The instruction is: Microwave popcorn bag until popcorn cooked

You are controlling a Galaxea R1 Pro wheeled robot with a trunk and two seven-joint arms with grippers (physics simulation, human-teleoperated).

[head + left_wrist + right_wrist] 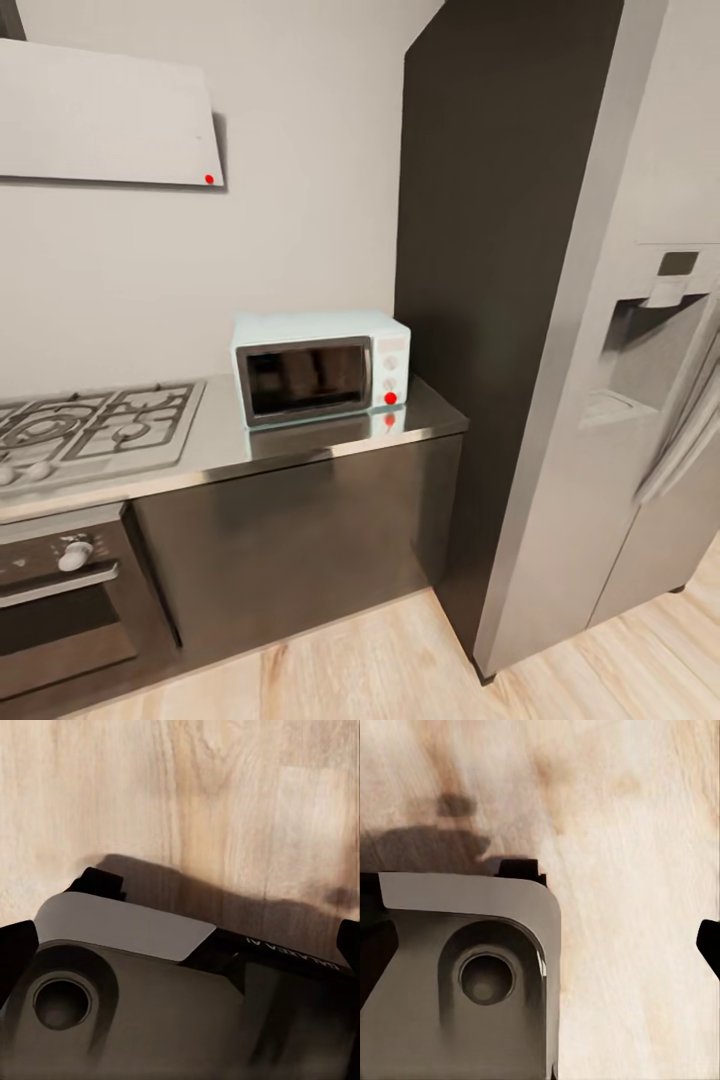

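A tall steel-grey fridge (620,380) with a door dispenser stands at the right, a dark panel (490,300) beside it. The glossy grey countertop (300,440) runs leftward to a steel gas hob (95,425). The boxy mint-blue microwave (320,366) sits at the counter's right end, long axis along the wall, dark glass door shut and facing the room. Both wrist views look down on pale wood floor (225,802); both grippers are spread open.

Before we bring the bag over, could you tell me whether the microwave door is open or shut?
Shut: the microwave door's dark glass sits flush in its front.
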